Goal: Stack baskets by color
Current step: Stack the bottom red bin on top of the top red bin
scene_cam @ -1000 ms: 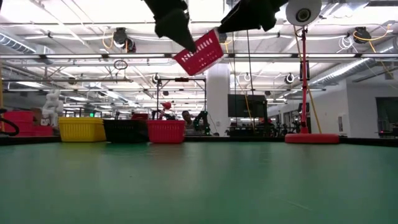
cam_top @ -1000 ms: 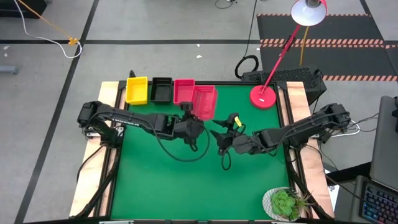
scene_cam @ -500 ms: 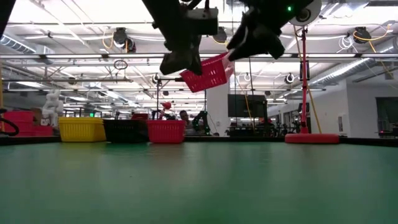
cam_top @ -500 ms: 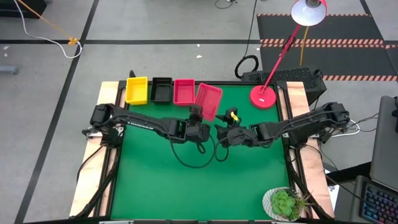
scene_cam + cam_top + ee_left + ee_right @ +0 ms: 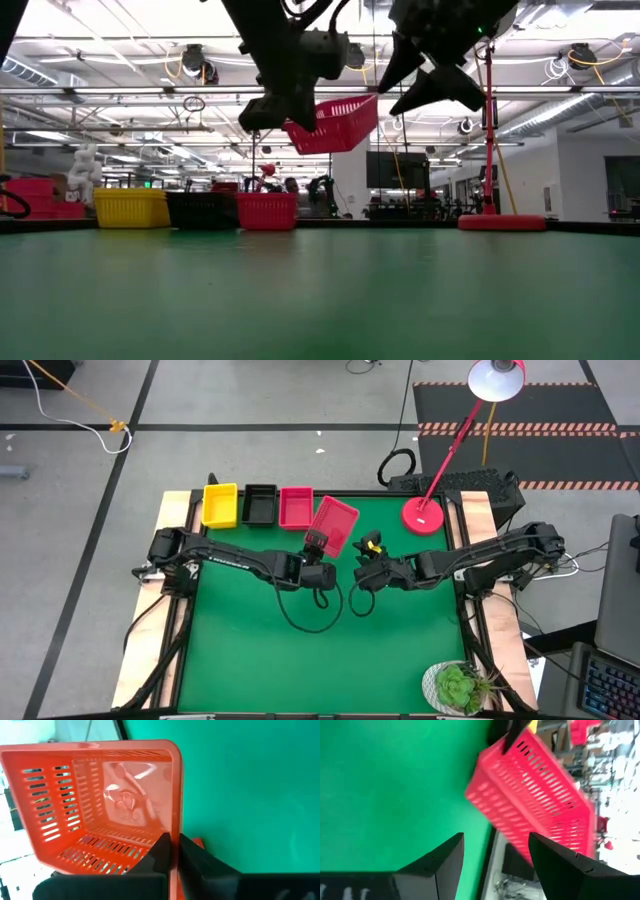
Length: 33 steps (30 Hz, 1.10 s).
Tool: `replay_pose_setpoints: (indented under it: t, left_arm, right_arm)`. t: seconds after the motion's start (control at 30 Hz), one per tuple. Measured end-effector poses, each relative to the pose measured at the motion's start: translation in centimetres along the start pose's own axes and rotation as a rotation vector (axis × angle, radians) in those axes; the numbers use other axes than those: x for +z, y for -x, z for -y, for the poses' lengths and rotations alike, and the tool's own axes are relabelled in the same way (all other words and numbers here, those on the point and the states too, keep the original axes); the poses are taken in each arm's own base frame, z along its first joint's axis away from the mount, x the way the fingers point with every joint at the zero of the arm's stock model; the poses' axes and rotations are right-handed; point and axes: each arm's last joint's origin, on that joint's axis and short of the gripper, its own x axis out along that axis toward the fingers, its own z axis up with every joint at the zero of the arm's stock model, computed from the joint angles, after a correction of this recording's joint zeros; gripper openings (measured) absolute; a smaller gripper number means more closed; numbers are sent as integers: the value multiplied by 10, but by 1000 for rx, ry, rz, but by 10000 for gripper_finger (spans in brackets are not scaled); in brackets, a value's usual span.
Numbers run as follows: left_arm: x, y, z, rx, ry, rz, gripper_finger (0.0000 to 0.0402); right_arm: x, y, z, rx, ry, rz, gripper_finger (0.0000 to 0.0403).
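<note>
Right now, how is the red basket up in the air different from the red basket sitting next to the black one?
The lifted red basket hangs above the green table, pinched at its wall by the shut left gripper; the resting red basket sits at the table's far edge, touched by no gripper. The lifted one is tilted and skewed; the resting one is level, lined up beside the black basket. Both are red slotted trays.

One camera hangs overhead, looking straight down on the whole table (image 5: 300, 660). Another sits at tabletop height, facing level across it into the room. Each wrist camera peers close past its own fingers. All four share the lifted pink-red basket (image 5: 335, 523).
</note>
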Motion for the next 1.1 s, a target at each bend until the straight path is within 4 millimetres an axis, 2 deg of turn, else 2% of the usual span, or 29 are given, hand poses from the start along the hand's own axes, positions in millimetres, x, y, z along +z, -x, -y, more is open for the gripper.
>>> replay_pose_setpoints:
  t: [0.13,0.27,0.53,0.7,0.93,1.1]
  left_arm:
    - [1,1,3,-52,-25,35,8]
    - [6,4,2,-35,-45,75,20]
    - [14,10,4,-32,-88,147,10]
    - [15,10,3,-28,-97,150,26]
    - [16,11,3,-20,-106,153,8]
    - [17,11,0,32,-57,134,43]
  right_arm:
    - [-5,7,13,-26,-12,31,215]
    - [-12,9,25,4,-37,92,215]
    - [-20,-1,28,87,-3,125,199]
    - [-21,-2,27,104,9,112,144]
    - [-24,-2,23,139,30,90,46]
    - [-26,-1,20,169,48,78,8]
